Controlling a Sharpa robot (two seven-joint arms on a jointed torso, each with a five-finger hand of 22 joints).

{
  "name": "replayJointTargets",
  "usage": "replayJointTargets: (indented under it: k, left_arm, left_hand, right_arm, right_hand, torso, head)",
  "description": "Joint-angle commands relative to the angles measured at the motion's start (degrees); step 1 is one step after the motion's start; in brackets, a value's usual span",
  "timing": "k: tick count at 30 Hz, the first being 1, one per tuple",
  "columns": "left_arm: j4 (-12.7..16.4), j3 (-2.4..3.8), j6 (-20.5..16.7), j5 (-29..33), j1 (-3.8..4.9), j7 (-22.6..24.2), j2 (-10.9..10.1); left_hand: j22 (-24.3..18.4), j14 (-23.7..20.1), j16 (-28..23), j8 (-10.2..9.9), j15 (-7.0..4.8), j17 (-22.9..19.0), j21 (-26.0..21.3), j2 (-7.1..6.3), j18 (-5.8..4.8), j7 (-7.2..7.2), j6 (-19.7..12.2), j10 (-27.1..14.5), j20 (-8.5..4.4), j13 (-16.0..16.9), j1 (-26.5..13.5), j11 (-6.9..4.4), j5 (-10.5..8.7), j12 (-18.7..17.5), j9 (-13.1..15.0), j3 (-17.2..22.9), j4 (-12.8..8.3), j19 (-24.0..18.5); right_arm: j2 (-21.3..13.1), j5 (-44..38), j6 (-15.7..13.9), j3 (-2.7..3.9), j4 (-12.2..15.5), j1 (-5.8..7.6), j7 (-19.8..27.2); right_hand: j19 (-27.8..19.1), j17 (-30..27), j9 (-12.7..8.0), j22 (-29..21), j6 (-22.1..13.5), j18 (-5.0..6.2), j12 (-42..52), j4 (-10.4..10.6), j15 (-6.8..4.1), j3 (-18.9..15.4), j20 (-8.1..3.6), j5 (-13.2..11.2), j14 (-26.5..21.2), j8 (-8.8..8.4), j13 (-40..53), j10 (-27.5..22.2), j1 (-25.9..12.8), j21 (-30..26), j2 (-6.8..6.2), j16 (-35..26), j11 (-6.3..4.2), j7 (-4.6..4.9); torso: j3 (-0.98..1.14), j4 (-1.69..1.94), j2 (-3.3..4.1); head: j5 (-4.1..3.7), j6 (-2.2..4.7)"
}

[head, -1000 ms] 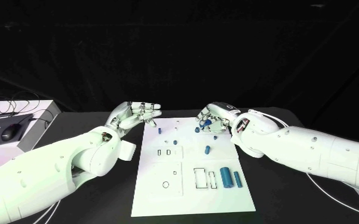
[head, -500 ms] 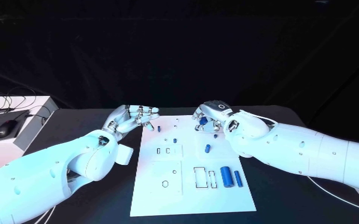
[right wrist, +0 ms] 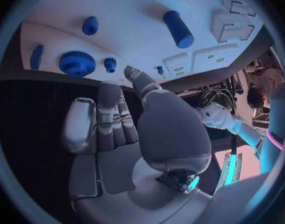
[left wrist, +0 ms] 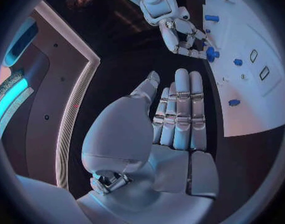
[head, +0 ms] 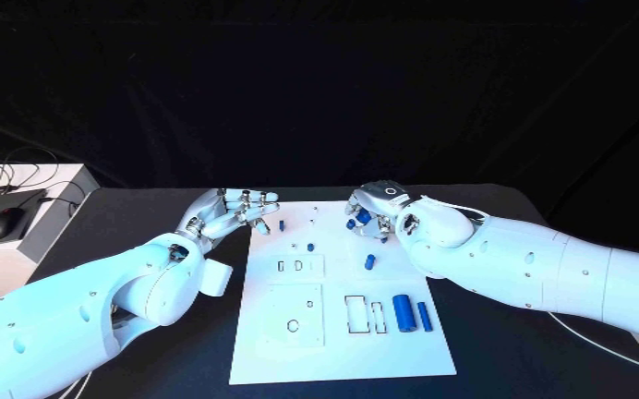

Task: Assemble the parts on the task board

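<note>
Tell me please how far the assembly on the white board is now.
Done: nothing that I can confirm. In hand: no part; the right hand hovers by the toothed blue gear, the left hand is open beside the white flat task board. Left: the thick blue cylinder and slim blue bar lie loose next to empty rectangular slots.
</note>
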Motion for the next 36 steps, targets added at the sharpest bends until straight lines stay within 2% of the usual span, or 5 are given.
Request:
replayJointTargets:
  k: [1,9,26,33,36]
  left_arm:
    - [0.3,0.11,1.1,-0.4,-0.03,0.1,-0.1]
    - [0.5,0.24,1.2,-0.4,-0.04,0.0,-0.3]
    - [0.5,0.3,1.1,-0.3,-0.03,-0.6,-0.7]
    - [0.2,0.3,1.0,0.0,-0.03,-0.9,-0.8]
    - [0.0,0.3,0.9,0.0,-0.03,-1.4,-0.8]
  left_hand:
    - [-0.2,-0.2,-0.4,0.0,0.05,-0.1,0.0,0.08,0.73,0.0,-0.6,-0.4,0.5,0.1,-0.3,-0.09,-0.13,0.0,0.1,0.0,0.4,-0.1]
    - [-0.4,-0.2,-0.5,0.0,0.07,-0.3,-0.1,0.11,0.74,0.04,-0.6,-0.5,0.52,0.1,-0.3,-0.05,-0.11,0.0,0.1,0.0,0.5,0.0]
    - [-0.7,-0.1,-0.5,0.0,0.11,-0.5,-0.1,0.24,0.77,0.1,-0.8,-0.7,0.55,0.1,-0.3,0.02,-0.12,0.0,0.1,0.0,0.8,0.0]
    - [-0.7,-0.1,-0.5,0.0,0.13,-0.5,-0.1,0.25,0.77,0.14,-0.9,-0.7,0.56,0.1,-0.4,0.04,-0.12,0.0,0.1,0.0,0.9,0.1]
    - [-0.9,-0.1,-0.5,0.0,0.2,-0.6,-0.1,0.24,0.78,0.35,-1.1,-1.0,0.6,0.1,-0.5,0.17,-0.13,0.0,0.1,-0.1,1.2,0.1]
  right_arm:
    - [0.3,-2.1,1.2,0.04,-0.5,-0.03,-1.5]
    - [0.6,-2.7,-0.1,0.09,-0.7,-0.17,-1.7]
    - [1.2,-3.0,-0.2,0.16,-2.5,-0.19,-2.3]
    - [1.2,-3.0,-0.1,0.17,-2.6,-0.19,-2.0]
    - [1.2,-3.0,-0.2,0.18,-2.5,-0.19,-1.7]
  right_hand:
    - [0.3,-0.3,0.0,0.0,-0.3,1.14,-0.2,0.5,0.22,0.0,0.44,-0.3,-0.3,-0.12,-0.1,-0.4,0.6,-0.5,0.07,0.4,-0.04,0.24]
    - [0.6,-1.2,0.0,-0.3,-0.3,1.45,-0.2,0.5,0.26,1.8,0.38,3.1,-0.5,-0.16,-0.1,-0.8,0.9,-2.4,-0.14,1.2,0.11,0.22]
    - [1.5,-3.2,0.0,2.3,-0.2,1.65,-0.2,-1.0,0.13,6.1,0.36,2.5,-0.8,-0.16,-0.1,0.0,-0.1,-6.0,0.87,2.5,-0.01,0.22]
    - [1.8,-3.4,0.1,3.4,0.2,1.63,-0.2,-1.6,0.01,10.1,0.29,1.4,-0.8,-0.13,-0.1,0.8,-1.0,-6.8,0.71,2.5,-0.21,0.1]
    - [1.9,-3.5,0.1,3.9,0.1,1.61,-0.2,-1.7,0.0,10.2,0.29,1.5,-0.9,-0.13,-0.1,1.0,-1.0,-7.0,0.86,2.5,-0.24,0.13]
  torso:
    - [-0.11,0.25,0.52]
    - [-0.27,0.77,1.01]
    - [-0.49,1.09,1.93]
    - [-0.47,1.09,2.15]
    - [-0.45,1.05,2.36]
  head:
    - [-0.13,0.07]
    - [-0.26,0.24]
    - [-0.6,0.38]
    - [-0.65,0.43]
    - [-0.62,0.56]
